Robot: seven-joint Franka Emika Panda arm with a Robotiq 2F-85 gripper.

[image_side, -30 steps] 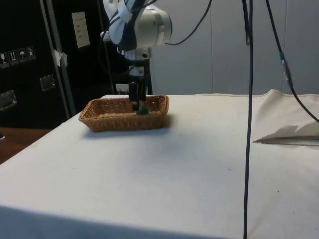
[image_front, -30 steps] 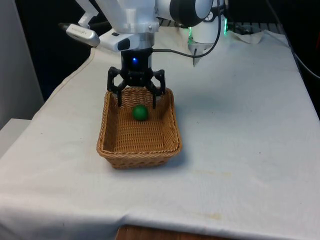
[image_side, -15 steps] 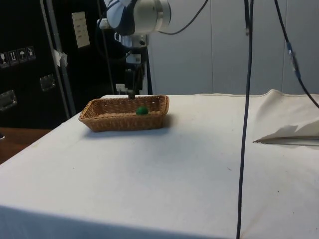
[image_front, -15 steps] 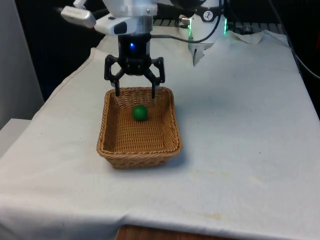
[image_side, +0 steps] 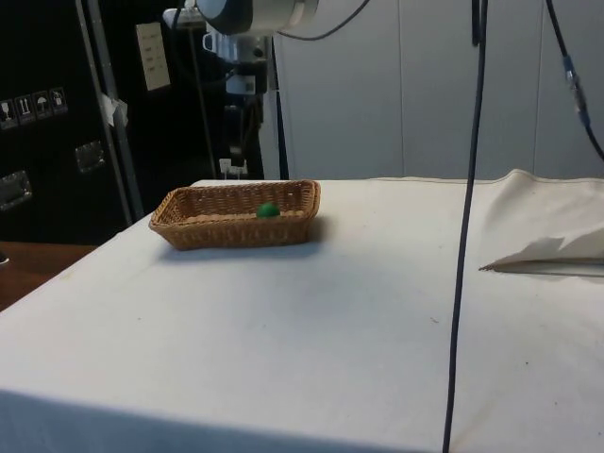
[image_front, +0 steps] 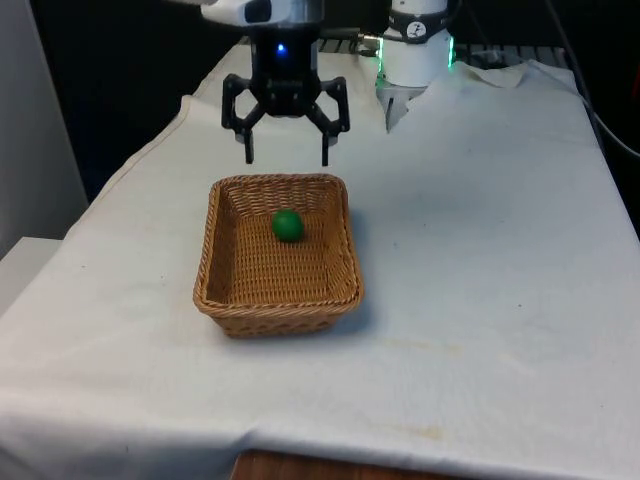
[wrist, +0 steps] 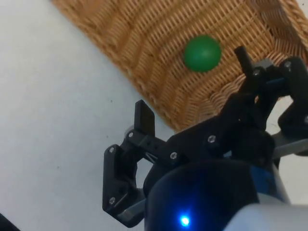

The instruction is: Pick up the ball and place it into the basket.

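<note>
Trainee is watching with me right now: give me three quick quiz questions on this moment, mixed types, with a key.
1. True or false: the green ball lies inside the wicker basket.
2. The gripper is: A) shut on the ball, B) open and empty above the basket's far end, C) resting on the white cloth.
3. Fill in: in the front view, the ball lies nearer the basket's ____ rim, the one toward the robot.

Key: 1 true; 2 B; 3 far.

We see the woven wicker basket (image_front: 278, 258) (image_side: 236, 214) (wrist: 202, 53) from across the table, from its side, and closely from above the wrist.
</note>
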